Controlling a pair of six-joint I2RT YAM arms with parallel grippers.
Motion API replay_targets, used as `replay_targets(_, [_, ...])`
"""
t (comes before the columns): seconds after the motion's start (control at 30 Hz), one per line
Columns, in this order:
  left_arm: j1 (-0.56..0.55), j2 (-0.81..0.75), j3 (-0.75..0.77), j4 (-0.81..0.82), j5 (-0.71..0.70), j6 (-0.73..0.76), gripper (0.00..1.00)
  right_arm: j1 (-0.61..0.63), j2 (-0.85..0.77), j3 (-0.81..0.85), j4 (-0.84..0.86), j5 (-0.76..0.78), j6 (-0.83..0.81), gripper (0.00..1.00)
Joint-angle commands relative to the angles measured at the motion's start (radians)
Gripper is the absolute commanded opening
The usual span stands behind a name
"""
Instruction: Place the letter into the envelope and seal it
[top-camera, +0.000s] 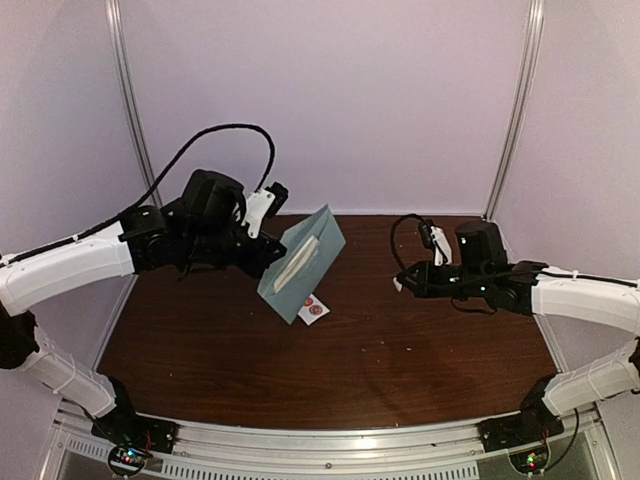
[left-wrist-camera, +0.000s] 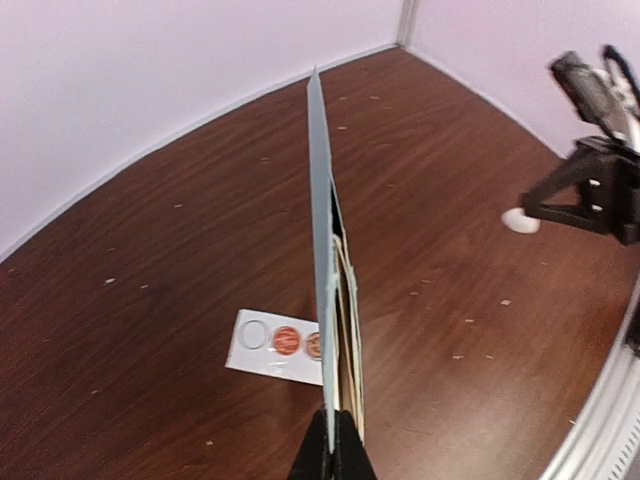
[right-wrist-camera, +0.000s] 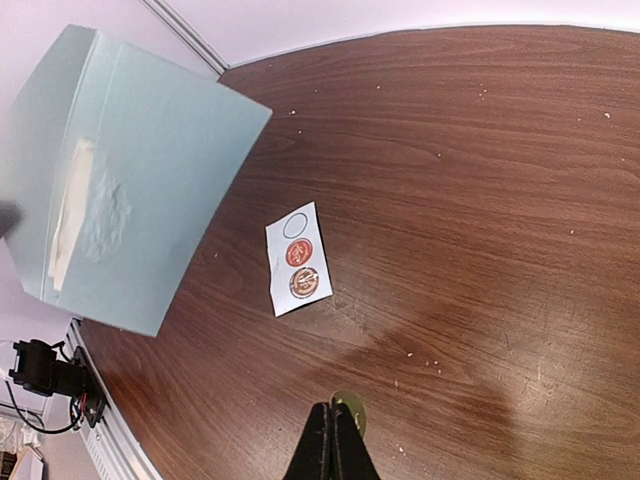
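Teal paper is clamped in the left gripper (top-camera: 268, 255) in the top view: its fingers are pressed together on the envelope (top-camera: 305, 258), which hangs above the table (top-camera: 400, 370). The envelope's long axis runs from near-left up to far-right. A cream strip of the letter (top-camera: 297, 264) shows on its face. Its lowest corner sits just above the sticker strip (top-camera: 314, 309) lying flat on the wood. The right gripper (top-camera: 403, 284) hovers well apart to the right, fingers together on a small round sticker.

From the left wrist, the envelope stands edge-on and rises straight away from the pinching fingers. Cream letter edges lie against its right side.

From the right wrist, the closed fingers hold a small round sticker. The envelope fills the upper left, tilted, and the sticker strip lies between it and the fingers.
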Motion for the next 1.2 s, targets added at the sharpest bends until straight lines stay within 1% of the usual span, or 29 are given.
replay_targets(0.0, [-0.018,-0.016,-0.091,0.092,0.491,0.028,0.0,0.005,-0.038,-0.008,0.004,-0.005,-0.004,0.0])
replay_targets(0.07, [-0.02,-0.031,-0.158,0.16,0.573,0.003,0.0,0.004,-0.052,-0.011,0.001,-0.005,0.0,0.0])
replay_targets(0.1, [-0.021,-0.031,-0.186,0.181,0.578,-0.01,0.0,0.004,-0.059,-0.013,-0.001,-0.003,0.002,0.0])
replay_targets(0.23, [-0.026,0.013,-0.267,0.226,0.538,-0.05,0.0,0.005,-0.085,-0.021,-0.025,0.01,0.006,0.0])
replay_targets(0.33, [-0.064,0.057,-0.344,0.326,0.521,-0.057,0.0,0.005,-0.1,-0.026,-0.041,0.022,0.009,0.0])
replay_targets(0.4, [-0.07,0.099,-0.377,0.36,0.511,-0.056,0.0,0.005,-0.104,-0.028,-0.048,0.026,0.009,0.0])
replay_targets(0.5, [-0.076,0.156,-0.362,0.328,0.401,-0.057,0.0,0.004,-0.105,-0.025,-0.06,0.018,0.004,0.0])
replay_targets(0.57, [-0.077,0.166,-0.352,0.318,0.37,-0.057,0.12,0.005,-0.106,-0.025,-0.065,0.011,0.0,0.0])
replay_targets(0.63, [-0.081,0.161,-0.359,0.337,0.39,-0.055,0.23,0.006,-0.108,-0.026,-0.066,0.008,-0.002,0.0])
replay_targets(0.7, [-0.081,0.156,-0.371,0.356,0.415,-0.059,0.39,0.005,-0.111,-0.028,-0.067,0.004,0.0,0.0])
replay_targets(0.73, [-0.082,0.154,-0.379,0.366,0.429,-0.062,0.45,0.005,-0.111,-0.028,-0.066,-0.001,-0.001,0.0])
replay_targets(0.77, [-0.081,0.153,-0.387,0.374,0.436,-0.068,0.5,0.008,-0.111,-0.03,-0.065,-0.005,-0.003,0.0])
replay_targets(0.8, [-0.082,0.153,-0.397,0.378,0.438,-0.076,0.53,0.008,-0.11,-0.03,-0.065,-0.01,-0.004,0.0])
replay_targets(0.87, [-0.081,0.145,-0.413,0.379,0.413,-0.099,0.57,0.012,-0.109,-0.032,-0.065,-0.019,-0.009,0.0])
replay_targets(0.97, [-0.08,0.108,-0.441,0.378,0.328,-0.162,0.59,0.017,-0.109,-0.037,-0.064,-0.027,-0.011,0.0])
replay_targets(1.07, [-0.067,0.073,-0.458,0.371,0.255,-0.232,0.56,0.023,-0.108,-0.046,-0.055,-0.036,-0.012,0.0])
replay_targets(1.17, [-0.02,0.065,-0.489,0.387,0.257,-0.287,0.52,0.028,-0.103,-0.052,-0.043,-0.044,-0.009,0.0])
